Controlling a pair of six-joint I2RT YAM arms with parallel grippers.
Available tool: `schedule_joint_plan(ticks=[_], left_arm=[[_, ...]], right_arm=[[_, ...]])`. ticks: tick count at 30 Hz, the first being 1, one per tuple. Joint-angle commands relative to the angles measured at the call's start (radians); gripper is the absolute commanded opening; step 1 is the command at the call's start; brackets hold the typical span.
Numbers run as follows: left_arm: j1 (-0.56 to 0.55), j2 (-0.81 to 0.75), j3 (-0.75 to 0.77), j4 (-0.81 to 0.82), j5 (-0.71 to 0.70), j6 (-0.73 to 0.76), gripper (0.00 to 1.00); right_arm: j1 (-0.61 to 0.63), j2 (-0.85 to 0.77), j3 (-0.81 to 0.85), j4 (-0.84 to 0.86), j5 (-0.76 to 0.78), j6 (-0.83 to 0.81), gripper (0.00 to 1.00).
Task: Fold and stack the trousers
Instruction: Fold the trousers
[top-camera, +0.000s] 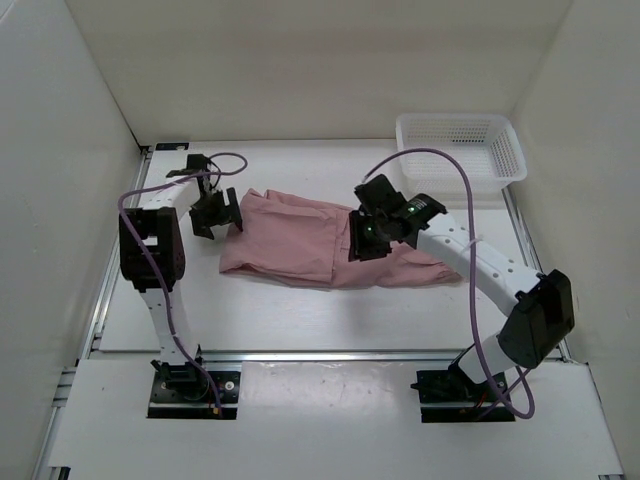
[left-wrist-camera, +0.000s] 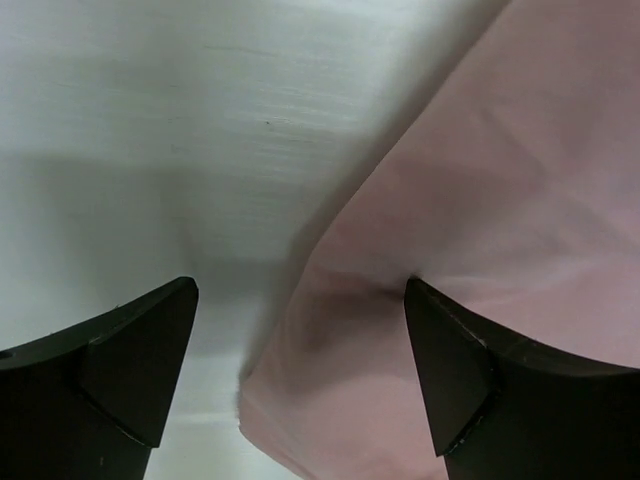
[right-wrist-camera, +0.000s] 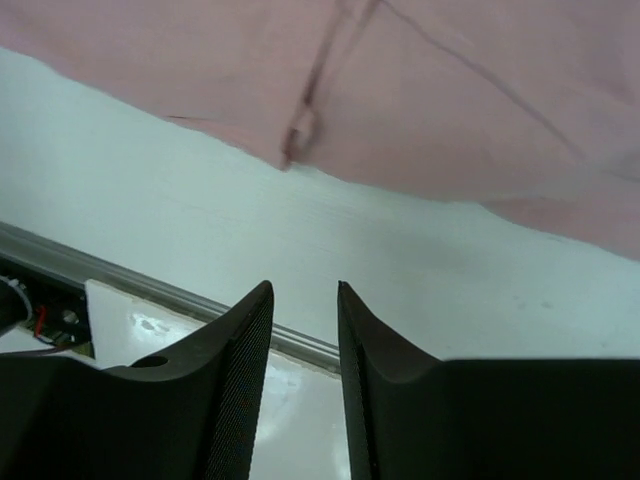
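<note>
Lying roughly folded mid-table (top-camera: 300, 320), the pink trousers (top-camera: 300, 240) rest free between the wide-spread left gripper (top-camera: 218, 226) and the slightly parted, empty right gripper (top-camera: 362, 245); tidying and stacking seemingly left.

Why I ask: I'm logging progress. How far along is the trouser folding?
Done: the dusty-pink thin fabric trousers lie folded into a flat bundle. In hand: nothing; the left tool and right tool both stand open, empty, by the cloth. Left: probably another fold, then stacking.
</note>
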Motion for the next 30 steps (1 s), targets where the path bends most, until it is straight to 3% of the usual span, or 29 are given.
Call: schedule_joint_plan(ticks=[1,3,5,6,7,8,9,15,24,30], left_arm=[[-0.011,0.013,0.012,-0.016,0.031,0.063,0.95],[-0.020,0.026,-0.012,-0.016,0.031,0.063,0.89],[-0.031,0.035,-0.012,-0.016,0.042,0.063,0.89],[-0.031,0.035,-0.012,-0.016,0.054,0.053,0.82],[-0.040,0.035,-0.021,-0.016,0.065,0.053,0.71],[-0.040,0.023,-0.021,-0.016,0.085,0.053,0.54],[-0.040,0.011,-0.021,-0.016,0.095,0.053,0.11],[0.001,-0.117,-0.008,-0.025,0.085,-0.012,0.11],[0.055,-0.318,0.209,-0.232,-0.292,-0.077,0.11],[0.044,-0.338,0.400,-0.339,-0.358,-0.068,0.11]], right_arm=[[-0.049,-0.050,-0.055,-0.047,0.039,0.005,0.38],[-0.081,-0.074,-0.087,-0.047,0.039,0.005,0.38],[-0.104,-0.083,-0.096,-0.047,0.039,0.005,0.38],[-0.104,-0.083,-0.096,-0.047,0.039,0.005,0.38],[-0.115,-0.093,-0.096,-0.047,0.039,-0.006,0.38],[-0.126,-0.093,-0.096,-0.057,0.039,-0.006,0.38],[-0.126,-0.102,-0.096,-0.067,0.039,-0.006,0.38],[-0.212,-0.149,-0.114,-0.088,0.071,-0.036,0.38],[-0.289,-0.226,-0.213,-0.108,0.071,-0.055,0.38],[-0.298,-0.246,-0.233,-0.117,0.080,-0.055,0.38]])
